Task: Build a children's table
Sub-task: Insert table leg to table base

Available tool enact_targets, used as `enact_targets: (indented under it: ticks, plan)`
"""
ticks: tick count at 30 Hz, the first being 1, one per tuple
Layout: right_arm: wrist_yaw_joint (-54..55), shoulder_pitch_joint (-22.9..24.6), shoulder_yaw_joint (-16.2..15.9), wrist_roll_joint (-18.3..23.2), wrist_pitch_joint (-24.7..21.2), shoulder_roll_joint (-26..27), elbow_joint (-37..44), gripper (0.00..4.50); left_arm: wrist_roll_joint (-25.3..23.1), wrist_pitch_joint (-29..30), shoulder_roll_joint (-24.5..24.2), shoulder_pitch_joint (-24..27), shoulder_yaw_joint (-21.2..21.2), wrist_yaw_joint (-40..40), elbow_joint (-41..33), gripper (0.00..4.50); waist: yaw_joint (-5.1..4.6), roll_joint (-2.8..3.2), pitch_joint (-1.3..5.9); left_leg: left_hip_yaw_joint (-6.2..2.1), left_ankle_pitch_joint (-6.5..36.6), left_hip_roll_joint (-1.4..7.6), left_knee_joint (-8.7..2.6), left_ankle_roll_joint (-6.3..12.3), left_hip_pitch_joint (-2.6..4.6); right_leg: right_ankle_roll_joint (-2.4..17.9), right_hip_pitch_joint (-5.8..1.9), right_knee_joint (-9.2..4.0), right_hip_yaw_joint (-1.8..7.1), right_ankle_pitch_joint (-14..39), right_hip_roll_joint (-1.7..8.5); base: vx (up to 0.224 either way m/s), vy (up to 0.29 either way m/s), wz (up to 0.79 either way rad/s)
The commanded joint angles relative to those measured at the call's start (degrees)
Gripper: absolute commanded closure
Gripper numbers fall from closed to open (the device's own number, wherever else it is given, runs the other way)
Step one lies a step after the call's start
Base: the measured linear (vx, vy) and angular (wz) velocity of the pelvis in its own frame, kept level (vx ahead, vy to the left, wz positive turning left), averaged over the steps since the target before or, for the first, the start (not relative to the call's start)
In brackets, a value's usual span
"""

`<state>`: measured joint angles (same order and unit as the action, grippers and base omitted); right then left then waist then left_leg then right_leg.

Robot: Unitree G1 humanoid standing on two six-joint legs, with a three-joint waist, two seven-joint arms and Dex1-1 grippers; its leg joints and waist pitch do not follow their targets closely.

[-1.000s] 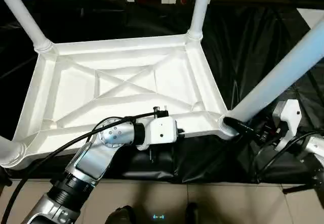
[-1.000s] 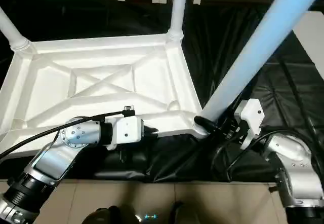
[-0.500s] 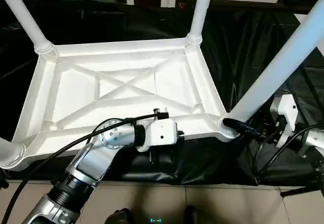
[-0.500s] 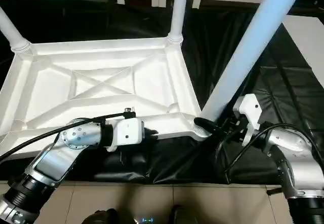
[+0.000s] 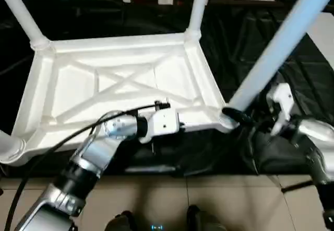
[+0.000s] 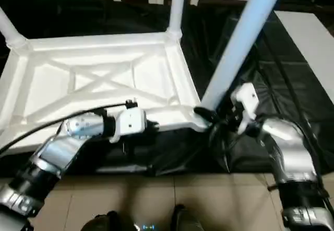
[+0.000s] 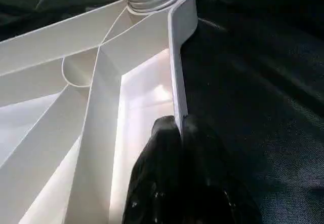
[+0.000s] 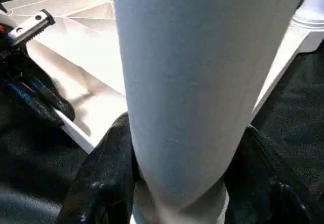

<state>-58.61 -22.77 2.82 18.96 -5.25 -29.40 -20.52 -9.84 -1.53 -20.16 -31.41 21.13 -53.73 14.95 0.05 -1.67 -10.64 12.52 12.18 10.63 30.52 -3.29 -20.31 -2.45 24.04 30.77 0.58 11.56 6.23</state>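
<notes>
The children's table (image 5: 120,79) lies upside down on the black-draped surface (image 5: 245,37), its X-ribbed underside facing up and its near long rim running along the surface's near edge. Legs stand in the two far corner sockets, and another socket shows at the near left corner. At the near right corner a long white leg (image 5: 276,43) rises from its socket (image 5: 228,120), slanting up and away to the right.

The left pincer (image 7: 179,127) sits on the near rim, close to that right corner; its two black fingers are pressed together on the thin rim wall, one on each side. The right pincer (image 8: 187,183) is at the foot of the slanting leg, just above the socket, its fingers (image 8: 109,168) held apart around the tube.
</notes>
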Motion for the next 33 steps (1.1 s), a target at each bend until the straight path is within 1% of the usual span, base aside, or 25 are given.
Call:
enact_targets:
  ticks: [1, 2, 3, 4, 5, 8, 10, 11, 14, 15, 17, 18, 20, 22, 23, 24, 25, 27, 29, 31, 32, 33]
  plan:
    - [-1.2, 2.3, -6.3, -4.2, -2.7, 1.7, -6.6, 2.6, -0.7, 0.2, 0.3, 0.0, -0.1, 2.6, 3.6, 4.5, -0.14, -0.16, 0.96, -2.37, 24.0, 2.66, -5.28, -0.22, 0.2, 7.9, -0.04, -4.34, 0.54, 29.4, 1.66, 0.0, 0.0, 0.0]
    - [-1.2, 2.3, -6.3, -4.2, -2.7, 1.8, -6.7, 2.6, -0.6, 0.2, 0.3, 0.0, -0.1, 2.6, 3.6, 4.5, -0.09, -0.08, 0.81, -2.13, 24.2, 2.66, -5.13, -0.19, 0.56, 8.4, 0.31, -4.46, 0.64, 29.2, 1.63, 0.0, 0.0, 0.0]
    - [-1.2, 1.8, -6.2, -4.4, -2.3, 1.9, -7.3, 2.6, -0.5, -0.2, 0.3, -0.2, -0.1, 2.4, 3.9, 4.5, -0.04, -0.07, 0.77, -2.08, 24.2, 2.66, -5.1, -0.16, 0.63, 8.6, 0.33, -4.42, 0.69, 28.9, 1.63, 0.0, 0.0, 0.0]
    - [-1.3, 1.4, -6.1, -4.4, -2.0, 2.0, -7.7, 2.6, -0.3, -0.4, 0.3, -0.2, -0.2, 2.2, 4.0, 4.5, 0.03, -0.07, 0.6, -1.99, 23.8, 2.72, -5.11, -0.08, 0.62, 9.3, 0.29, -4.39, 0.76, 28.0, 1.69, 0.0, 0.0, 0.0]
    - [-1.5, 1.1, -6.0, -4.4, -1.6, 2.1, -7.8, 2.6, -0.2, -0.6, 0.3, -0.2, -0.2, 2.0, 4.1, 4.5, 0.03, -0.11, 0.63, -1.98, 23.6, 2.7, -5.1, -0.04, 0.59, 9.4, 0.2, -4.32, 0.76, 27.8, 1.69, 0.0, 0.0, 0.0]
    - [-2.4, 0.3, -4.6, -2.5, -1.8, 2.1, -6.8, 2.6, 0.0, -1.0, 0.3, 0.3, -0.1, 1.6, 3.9, 4.5, 0.14, -0.13, 0.66, -1.85, 21.7, 2.74, -5.03, 0.29, 0.51, 10.2, -0.07, -4.05, 0.85, 25.5, 1.76, 0.0, 0.0, 0.0]
    - [-3.6, 0.0, -3.3, -1.1, -1.9, 1.8, -5.6, 2.6, 0.2, -1.3, 0.3, 0.4, 0.0, 1.6, 4.1, 4.5, 0.27, -0.16, 0.56, -1.58, 20.5, 2.77, -4.91, 0.78, 0.62, 10.5, -0.02, -4.03, 0.97, 24.7, 1.77, 0.0, 0.0, 0.0]
    - [-3.6, 0.0, -3.3, -1.1, -1.9, 1.8, -5.6, 2.6, 0.2, -1.3, 0.3, 0.4, 0.0, 1.6, 4.1, 4.5, 0.29, -0.16, 0.61, -1.53, 20.1, 2.79, -4.87, 0.87, 0.67, 10.7, -0.04, -3.99, 0.99, 24.3, 1.76, 0.0, 0.0, 0.0]
    - [-4.5, -0.5, -2.1, 0.2, -2.0, 1.5, -4.5, 2.6, 0.2, -1.5, 0.4, 0.4, 0.0, 1.6, 4.3, 4.5, 0.31, -0.19, 0.65, -1.32, 17.9, 2.85, -4.74, 1.58, 0.53, 11.8, -0.28, -3.62, 0.99, 21.4, 1.69, 0.0, 0.0, 0.0]
    - [-4.5, -0.5, -2.1, 0.2, -2.0, 1.5, -4.5, 2.6, 0.2, -1.5, 0.4, 0.4, 0.0, 1.6, 4.3, 4.5, 0.31, -0.25, 0.71, -1.13, 17.0, 2.79, -4.6, 1.83, 0.62, 12.1, -0.3, -3.57, 0.98, 20.6, 1.65, 0.0, 0.0, 0.0]
    - [-4.8, -0.7, -1.4, 1.1, -2.3, 1.2, -3.7, 2.6, 0.1, -1.7, 0.5, 0.4, 0.0, 1.5, 4.5, 4.5, 0.33, -0.21, 0.63, -1.07, 16.4, 2.76, -4.58, 2.23, 0.55, 12.1, -0.35, -3.58, 1.0, 21.2, 1.71, 0.0, 0.0, 0.0]
    - [-4.7, -0.8, -1.1, 1.3, -2.3, 1.2, -3.5, 2.25, 0.1, -1.8, 0.5, 0.3, 0.0, 1.5, 4.5, 4.5, 0.32, -0.16, 0.69, -1.03, 15.6, 2.74, -4.48, 2.49, 0.53, 12.2, -0.4, -3.51, 1.01, 20.9, 1.73, 0.0, 0.0, 0.0]
    - [-4.9, -0.8, -0.8, 1.8, -2.8, 1.0, -2.8, 2.25, 0.1, -1.8, 0.6, 0.3, 0.0, 1.6, 4.6, 4.5, 0.39, -0.1, 0.62, -0.9, 14.9, 2.76, -4.38, 2.86, 0.69, 12.5, -0.29, -3.51, 1.06, 20.5, 1.69, 0.0, 0.0, 0.0]
    - [-5.0, -0.5, -0.6, 2.1, -3.4, 0.5, -1.6, 1.87, 0.1, -1.9, 0.6, 0.3, 0.0, 1.6, 4.6, 4.5, 0.45, -0.15, 0.65, -0.88, 13.9, 2.72, -4.29, 3.13, 0.56, 12.7, -0.47, -3.34, 1.03, 19.6, 1.68, 0.0, 0.0, 0.0]
    - [-5.1, -0.4, -0.6, 2.1, -3.5, 0.4, -1.3, 1.87, 0.1, -1.9, 0.6, 0.3, 0.0, 1.6, 4.6, 4.5, 0.47, -0.17, 0.7, -0.83, 13.0, 2.67, -4.23, 3.51, 0.59, 12.8, -0.59, -3.24, 1.02, 18.9, 1.62, 0.0, 0.0, 0.0]
    - [-5.3, -0.3, -0.5, 2.2, -3.6, 0.2, -0.8, 1.81, 0.1, -1.9, 0.6, 0.3, 0.0, 1.5, 4.6, 4.5, 0.49, -0.04, 0.7, -0.68, 12.5, 2.71, -4.11, 3.92, 0.77, 13.1, -0.4, -3.24, 1.06, 18.5, 1.66, 0.0, 0.0, 0.0]
    - [-5.3, -0.3, -0.5, 2.3, -3.6, 0.1, -0.7, 1.81, 0.1, -1.9, 0.6, 0.3, 0.0, 1.5, 4.6, 4.5, 0.5, -0.1, 0.68, -0.64, 12.3, 2.71, -4.07, 4.04, 0.74, 13.1, -0.4, -3.25, 1.06, 18.4, 1.65, 0.0, 0.0, 0.0]
    - [-5.4, -0.3, -0.3, 2.6, -3.7, -0.2, -0.2, 1.57, 0.1, -1.9, 0.6, 0.3, 0.0, 1.5, 4.6, 4.5, 0.51, -0.14, 0.8, -0.65, 11.2, 2.61, -3.96, 4.5, 0.49, 13.1, -0.6, -3.01, 1.01, 17.7, 1.64, 0.0, 0.0, 0.0]
    - [-5.3, -0.3, 0.3, 2.9, -4.0, -0.7, 0.9, 1.43, 0.1, -1.9, 0.5, 0.4, 0.0, 1.5, 4.5, 4.5, 0.53, -0.13, 0.89, -0.64, 11.1, 2.59, -3.92, 4.84, 0.38, 13.0, -0.59, -2.95, 0.98, 17.5, 1.59, 0.0, 0.0, 0.0]
    - [-5.2, -0.2, 0.6, 3.1, -4.2, -1.0, 1.5, 1.26, 0.1, -1.8, 0.4, 0.5, 0.0, 1.5, 4.4, 4.5, 0.51, -0.12, 1.13, -0.6, 10.2, 2.52, -3.74, 5.21, 0.36, 13.2, -0.62, -2.72, 0.96, 15.9, 1.48, 0.0, 0.0, 0.0]
    - [-5.0, -0.2, 0.8, 3.2, -4.3, -1.1, 1.8, 1.13, 0.1, -1.9, 0.4, 0.5, 0.0, 1.4, 4.4, 4.5, 0.53, -0.16, 1.23, -0.51, 9.6, 2.48, -3.65, 5.77, 0.26, 13.4, -0.64, -2.53, 0.95, 14.0, 1.4, 0.0, 0.0, 0.0]
    - [-4.8, -0.1, 1.0, 3.3, -4.4, -1.3, 2.2, 1.05, 0.1, -1.8, 0.4, 0.6, 0.1, 1.4, 4.3, 4.5, 0.56, -0.18, 1.13, -0.35, 10.5, 2.43, -3.57, 5.98, 0.28, 13.3, -0.38, -2.63, 1.02, 14.2, 1.29, 0.0, 0.0, 0.0]
